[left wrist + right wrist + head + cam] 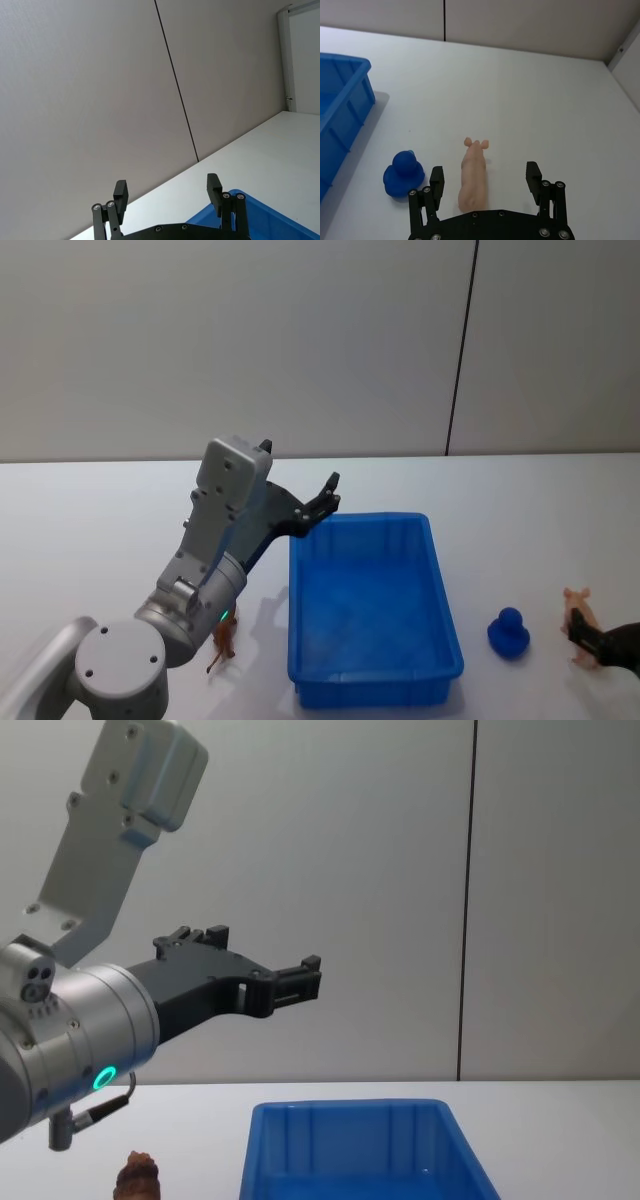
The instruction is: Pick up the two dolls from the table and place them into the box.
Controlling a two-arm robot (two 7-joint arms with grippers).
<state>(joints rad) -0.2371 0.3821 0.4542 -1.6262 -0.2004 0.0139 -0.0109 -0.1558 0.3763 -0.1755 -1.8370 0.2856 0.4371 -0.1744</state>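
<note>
Blue doll (509, 632) on the table (100, 510) right of the box (380, 692); brown doll (222, 645) lower left.
Left tool (167, 182), raised, and right tool (485, 175), straddling a pink pig (472, 180), gape empty. Likely soft, light: pinch mid-body.

The box (375, 677) is bright blue with ribbed inner walls. At its 3 o'clock in the head view, the blue doll (509, 633) matches it. At 8 o'clock, the brown doll (224, 642) is reddish. The pig (578, 620) is pale pink. The table (100, 520) is plain white, and the wall panels (250, 340) are grey with a dark seam. The left gripper (167, 185) and right gripper (485, 170) are black. The left arm (60, 1030) is silver-grey with a green ring light (104, 1076).
</note>
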